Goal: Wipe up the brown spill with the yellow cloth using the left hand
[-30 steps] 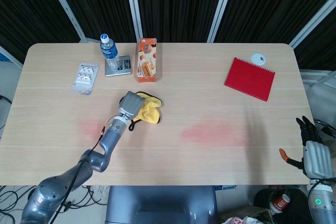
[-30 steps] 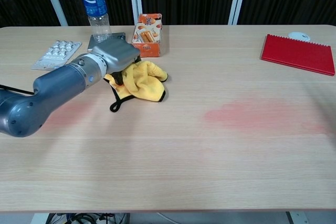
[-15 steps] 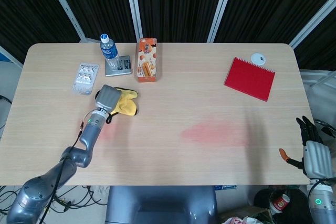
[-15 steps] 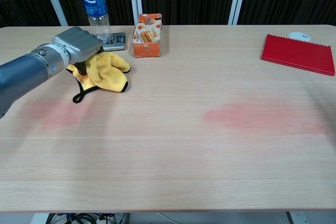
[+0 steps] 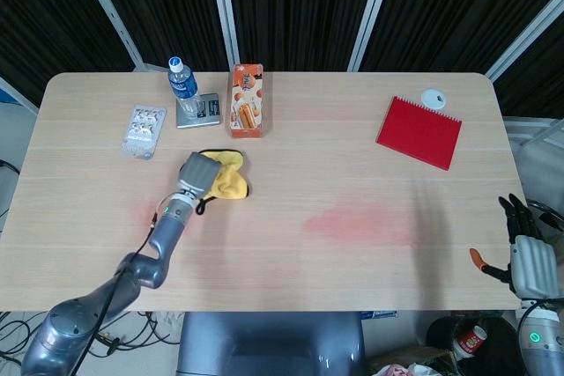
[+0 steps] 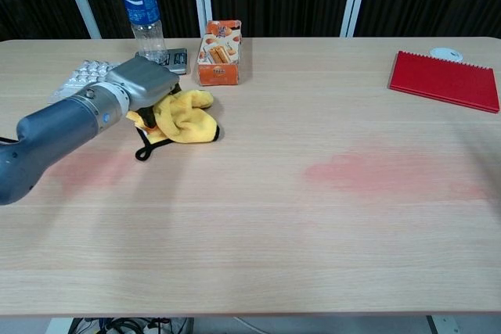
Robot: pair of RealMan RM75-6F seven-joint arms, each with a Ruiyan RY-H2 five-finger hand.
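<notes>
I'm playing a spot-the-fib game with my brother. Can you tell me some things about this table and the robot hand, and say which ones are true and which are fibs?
1. The left robot hand rests on the yellow cloth. True.
2. The red notebook lies under the cloth. False: it lies far off, near the table's other end.
3. The water bottle stands upright. True.
4. The snack box is blue. False: it is orange.
5. The right robot hand holds the bottle. False: it hangs off the table edge, holding nothing.
</notes>
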